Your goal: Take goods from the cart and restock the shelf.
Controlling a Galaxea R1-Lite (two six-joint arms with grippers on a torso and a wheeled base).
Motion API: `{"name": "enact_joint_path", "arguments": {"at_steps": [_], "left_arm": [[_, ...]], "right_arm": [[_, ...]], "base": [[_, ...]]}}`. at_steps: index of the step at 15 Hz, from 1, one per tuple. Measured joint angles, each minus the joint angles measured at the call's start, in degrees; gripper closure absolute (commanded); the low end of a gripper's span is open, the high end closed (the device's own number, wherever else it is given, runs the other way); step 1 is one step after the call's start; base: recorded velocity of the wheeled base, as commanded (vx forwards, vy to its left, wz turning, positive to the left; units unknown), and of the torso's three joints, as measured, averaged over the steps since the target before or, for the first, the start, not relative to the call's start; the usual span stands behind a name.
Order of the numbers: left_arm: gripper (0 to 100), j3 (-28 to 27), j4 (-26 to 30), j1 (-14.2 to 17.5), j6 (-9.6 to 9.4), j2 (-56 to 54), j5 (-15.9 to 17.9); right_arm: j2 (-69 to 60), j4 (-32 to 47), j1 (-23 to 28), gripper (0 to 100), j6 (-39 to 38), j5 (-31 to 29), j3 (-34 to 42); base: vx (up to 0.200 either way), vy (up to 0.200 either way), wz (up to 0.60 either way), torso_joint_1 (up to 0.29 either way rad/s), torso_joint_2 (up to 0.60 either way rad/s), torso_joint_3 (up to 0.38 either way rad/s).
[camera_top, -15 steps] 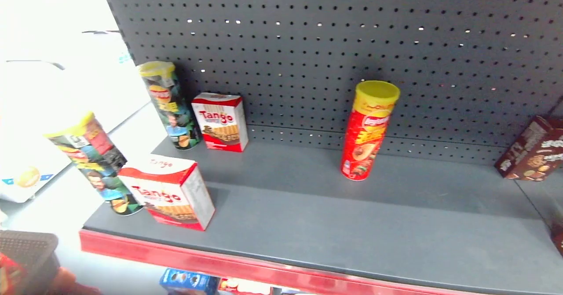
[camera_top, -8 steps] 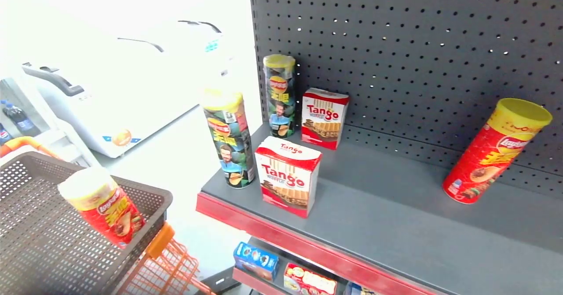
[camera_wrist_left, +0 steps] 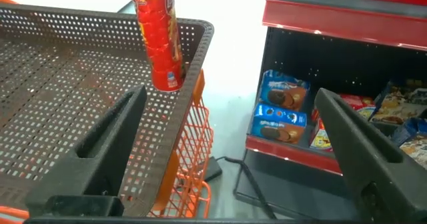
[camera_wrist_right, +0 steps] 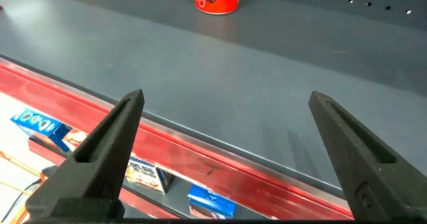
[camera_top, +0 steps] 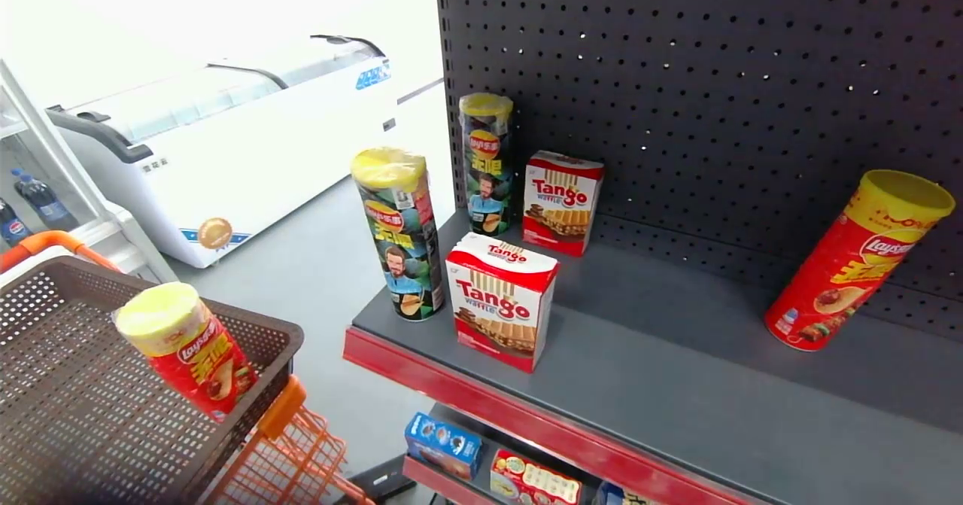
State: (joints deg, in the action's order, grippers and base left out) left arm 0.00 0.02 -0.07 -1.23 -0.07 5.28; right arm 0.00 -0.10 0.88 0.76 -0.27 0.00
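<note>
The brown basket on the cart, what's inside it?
One red chip can with a yellow lid stands inside the basket, near the corner closest to the shelf. Nothing else shows on the mesh. The basket runs past the picture's edge, so that part is unseen.

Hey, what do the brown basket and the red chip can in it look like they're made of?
The basket is probably moulded plastic, matte brown, going by its even grid of holes and thick rounded rim. The chip can is likely a cardboard tube with a glossy printed wrap, judging by its sheen. Its yellow lid looks like thin plastic.
</note>
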Motion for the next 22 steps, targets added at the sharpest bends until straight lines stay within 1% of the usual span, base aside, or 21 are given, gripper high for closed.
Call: {"name": "enact_joint_path", "arguments": {"at_steps": [2,4,6,8,10,11,12,13,14,16,17,18,19,20,21,22], "left_arm": [[0,0.0,-0.02,-0.04,-0.05,0.0,0.05],[0,-0.88,0.16,0.0,-0.05,0.05,-0.9],[0,-5.47,1.48,-0.11,-0.11,1.89,-3.04],[0,-11.59,2.95,-0.67,0.11,8.2,-5.12],[0,-16.01,3.17,-1.18,0.59,15.58,-8.25],[0,-17.69,2.66,-2.32,1.5,19.16,-9.55],[0,-18.79,2.46,-3.5,3.63,22.26,-10.2],[0,-19.54,2.32,-3.86,5.41,25.06,-10.36],[0,-20.14,2.13,-2.6,6.31,27.99,-9.95],[0,-21.58,0.68,2.83,6.8,34.68,-7.08],[0,-22.32,-1.26,5.34,6.29,38.61,-5.25],[0,-22.65,-4.05,7.2,4.79,42.22,-4.05],[0,-22.6,-6.89,8.64,2.84,45.52,-3.28],[0,-22.04,-11.04,10.09,0.83,49.52,-2.83],[0,-21.19,-15.68,11.03,-0.27,52.96,-2.63],[0,-19.7,-22.36,11.68,-1.15,56.66,-2.49]], "right_arm": [[0.0,0.02,0.02,0,0.0,0.0,0.0],[0.0,0.02,-0.02,0,0.02,0.02,0.0],[0.0,0.02,-0.02,0,0.0,0.0,0.0],[0.0,0.02,0.0,0,0.02,0.02,0.0],[0.0,0.02,0.02,0,0.0,0.0,0.0],[0.0,0.02,0.02,0,0.0,0.0,0.0],[0.0,0.02,0.02,0,0.02,0.0,0.0],[0.0,0.02,0.02,0,0.02,0.0,0.0],[0.0,0.02,-0.02,0,0.0,0.0,0.0],[0.0,0.02,-0.02,0,0.0,0.02,0.0],[0.0,0.02,-0.02,0,0.0,0.0,0.0],[0.0,0.02,0.0,0,0.0,0.02,0.0],[0.0,0.02,0.0,0,0.0,0.0,0.0],[0.0,0.02,0.0,0,0.02,0.0,0.0],[0.0,0.02,0.0,0,0.0,0.0,0.0],[0.0,0.02,0.05,0,0.0,0.0,0.0]], "base": [[0.0,0.0,0.0,0.0,0.0,0.0],[0.0,0.0,0.0,0.0,0.0,0.0],[0.0,0.0,0.0,0.0,0.0,0.0],[0.0,0.0,0.0,0.0,0.0,0.0],[0.0,0.0,0.0,0.0,0.0,0.0],[0.0,0.0,0.0,0.0,0.0,0.0],[0.0,0.0,0.0,0.0,0.0,0.0],[0.0,0.0,0.0,0.0,0.0,0.0],[0.0,0.0,0.0,0.0,0.0,0.0],[0.0,0.0,0.0,0.0,0.0,0.0],[0.0,0.0,0.0,0.0,0.0,0.0],[0.0,0.0,0.0,0.0,0.0,0.0],[0.0,0.0,0.0,0.0,0.0,0.0],[0.0,0.0,0.0,0.0,0.0,0.0],[0.0,0.0,0.0,0.0,0.0,0.0],[0.0,0.0,0.0,0.0,0.0,0.0]]}}
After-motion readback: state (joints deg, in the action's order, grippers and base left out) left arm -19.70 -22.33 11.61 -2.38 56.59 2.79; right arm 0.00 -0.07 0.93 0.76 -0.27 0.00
